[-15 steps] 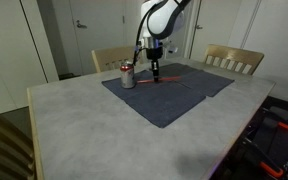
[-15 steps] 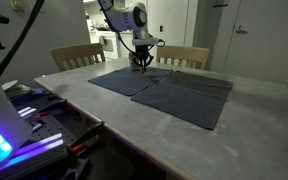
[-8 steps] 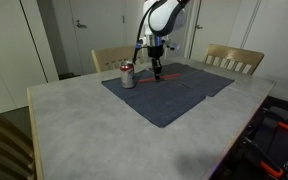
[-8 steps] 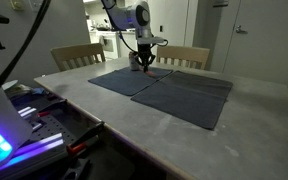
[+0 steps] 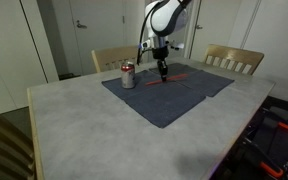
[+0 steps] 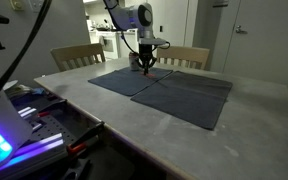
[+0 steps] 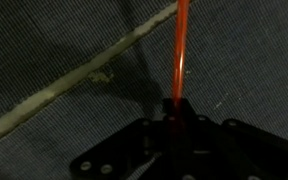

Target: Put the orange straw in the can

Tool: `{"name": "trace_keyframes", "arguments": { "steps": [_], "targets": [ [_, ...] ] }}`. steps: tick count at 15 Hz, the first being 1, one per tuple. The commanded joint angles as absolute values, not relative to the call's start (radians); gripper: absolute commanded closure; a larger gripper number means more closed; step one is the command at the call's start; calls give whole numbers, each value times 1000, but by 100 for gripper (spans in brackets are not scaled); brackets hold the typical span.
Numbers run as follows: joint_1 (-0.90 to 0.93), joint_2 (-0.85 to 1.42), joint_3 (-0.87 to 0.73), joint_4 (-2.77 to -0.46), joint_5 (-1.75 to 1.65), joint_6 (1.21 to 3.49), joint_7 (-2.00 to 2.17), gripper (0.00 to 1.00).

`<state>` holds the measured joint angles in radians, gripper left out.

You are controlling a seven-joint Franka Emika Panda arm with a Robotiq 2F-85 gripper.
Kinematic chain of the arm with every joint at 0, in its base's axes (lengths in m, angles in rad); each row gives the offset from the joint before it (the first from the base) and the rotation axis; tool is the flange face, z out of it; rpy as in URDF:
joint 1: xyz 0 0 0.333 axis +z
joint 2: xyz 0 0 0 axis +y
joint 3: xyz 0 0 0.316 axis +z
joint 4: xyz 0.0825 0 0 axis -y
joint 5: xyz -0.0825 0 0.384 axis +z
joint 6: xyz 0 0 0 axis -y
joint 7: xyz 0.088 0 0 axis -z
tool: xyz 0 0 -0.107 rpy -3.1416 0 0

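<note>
Between the jaws of the gripper (image 5: 161,73), which are closed on it, the orange straw (image 7: 180,50) juts far forward, so it could pivot or slip in that thin hold. It could also miss the mouth of the can (image 5: 128,75) or tip the can, which stands just beside the jaws. Open room surrounds them over the dark cloth (image 5: 174,100), and the edges of the bench (image 5: 74,130) are well away.

Pale grey table (image 5: 84,135); dark grey cloth (image 5: 169,100) spread flat on it, toward far edge.
</note>
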<state>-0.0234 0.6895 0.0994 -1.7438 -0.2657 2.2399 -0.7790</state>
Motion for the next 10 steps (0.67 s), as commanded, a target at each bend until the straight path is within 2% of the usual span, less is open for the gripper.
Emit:
{"name": "trace_keyframes", "arguments": {
  "steps": [1, 10],
  "targets": [
    [-44, 675, 122, -1754, -250, 2183, -878, 98],
    [-50, 667, 137, -1770, -177, 2177, -994, 98]
  ]
}}
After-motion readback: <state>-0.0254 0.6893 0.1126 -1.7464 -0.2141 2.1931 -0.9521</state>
